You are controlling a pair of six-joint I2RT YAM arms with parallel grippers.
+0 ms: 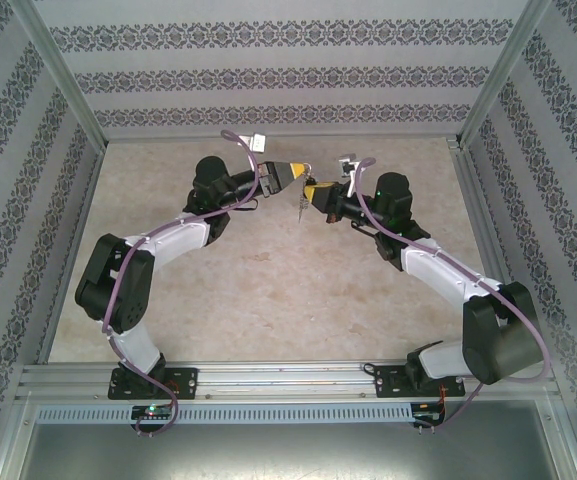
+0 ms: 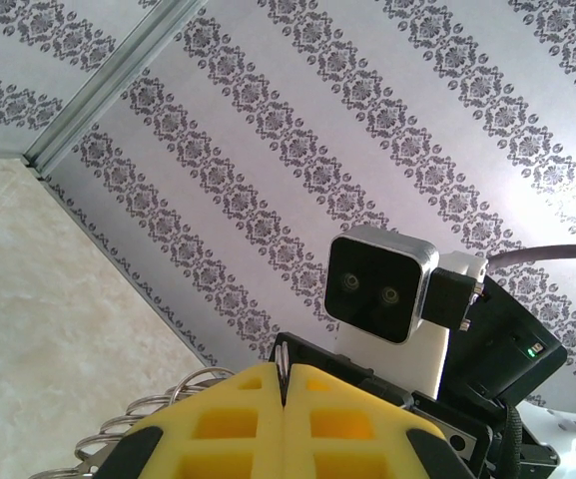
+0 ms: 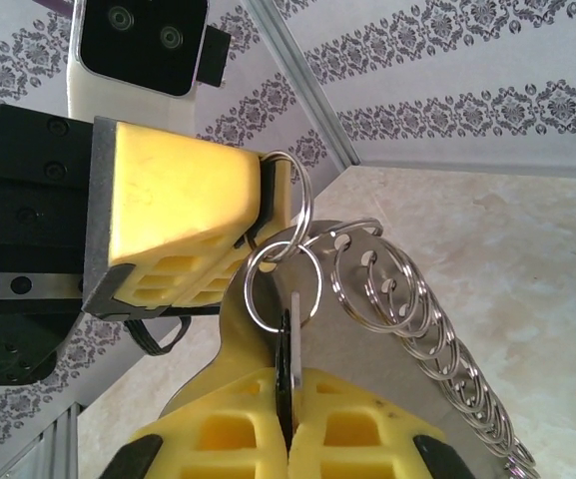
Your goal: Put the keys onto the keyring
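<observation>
Arm bases: bolted at the near edge of the beige marbled surface [image 1: 268, 300]. Both arms reach inward and meet above its far half.
Right end effector [image 3: 288, 404]: yellow padded fingers are drawn narrow and clamped on the small key with a black head [image 3: 287, 364]. The key is seen edge-on and stands up from between the pads. In the top view this end effector [image 1: 315, 190] points left.
Key position: held off the surface, just beside the left end effector [image 3: 268, 200]. One silver ring crosses its upper end; whether the ring is threaded through it cannot be told.
Keyring: a thin silver-grey keyring of linked metal rings [image 3: 412, 314] trails to the lower right in the right wrist view. It hangs as a fine line [image 1: 299, 207] between the two end effectors in the top view.
Left end effector [image 2: 283, 384]: yellow pads are closed on an end ring of the keyring, and further rings [image 2: 158, 414] show at lower left. In the top view it [image 1: 293, 172] points right.
Background: grey patterned wall panels [image 1: 268, 75] stand behind the surface.
</observation>
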